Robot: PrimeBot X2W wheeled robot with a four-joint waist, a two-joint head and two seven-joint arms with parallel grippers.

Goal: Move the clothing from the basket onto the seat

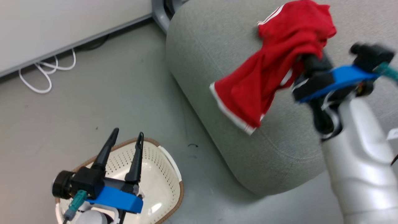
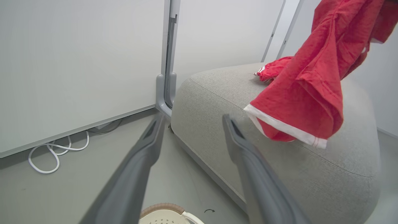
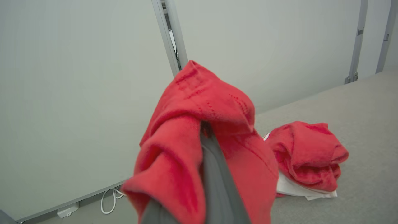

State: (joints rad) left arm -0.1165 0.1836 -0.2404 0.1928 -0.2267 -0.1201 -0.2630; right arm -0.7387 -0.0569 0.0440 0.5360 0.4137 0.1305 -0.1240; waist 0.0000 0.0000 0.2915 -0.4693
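My right gripper (image 1: pixel 306 59) is shut on a red garment with white trim (image 1: pixel 258 84), which hangs above the light grey seat (image 1: pixel 217 46). In the right wrist view the cloth (image 3: pixel 174 155) is wrapped over the fingers (image 3: pixel 214 168). A second red garment (image 3: pixel 307 155) lies crumpled on the seat (image 3: pixel 367 102), also seen from the left wrist (image 2: pixel 273 70). My left gripper (image 1: pixel 128 133) is open and holds nothing, hovering over the cream basket (image 1: pixel 161 174), whose visible inside is bare. The held garment (image 2: pixel 307 90) hangs to the right of the left fingers (image 2: pixel 245 146).
A white cable (image 1: pixel 46 71) loops on the grey floor along the white wall panel. A grey post foot (image 1: pixel 160 15) stands by the seat's far corner. A strip of floor (image 1: pixel 192 146) separates the basket from the seat.
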